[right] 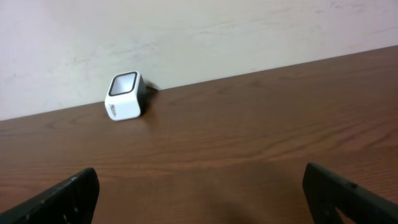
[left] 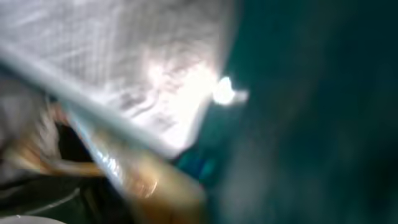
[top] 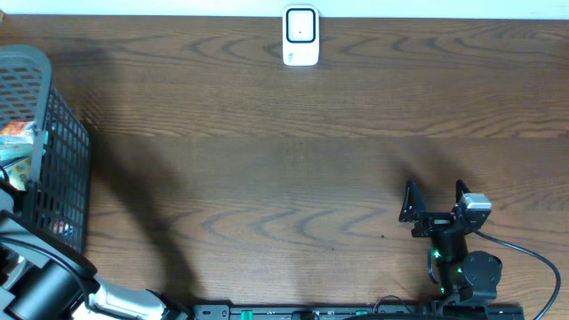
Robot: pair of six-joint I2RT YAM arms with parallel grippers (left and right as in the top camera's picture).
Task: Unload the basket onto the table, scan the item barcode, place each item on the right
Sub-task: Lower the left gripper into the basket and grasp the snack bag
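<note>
A white barcode scanner (top: pixel 300 36) stands at the table's far edge, and it also shows in the right wrist view (right: pixel 124 96) against the wall. Packaged items (top: pixel 16 139) lie in the dark mesh basket (top: pixel 67 151) at the far left. My left arm (top: pixel 40 280) reaches into that basket from the lower left, and its fingers are hidden. The left wrist view is a blur of shiny silver and orange packaging (left: pixel 143 93) pressed close to the camera. My right gripper (top: pixel 436 197) (right: pixel 205 193) rests open and empty over bare wood at the lower right.
The basket's tall wall stands along the left edge. Brown wooden tabletop (top: pixel 284 178) stretches between basket, scanner and right arm. A black cable (top: pixel 533 258) trails from the camera on the right gripper.
</note>
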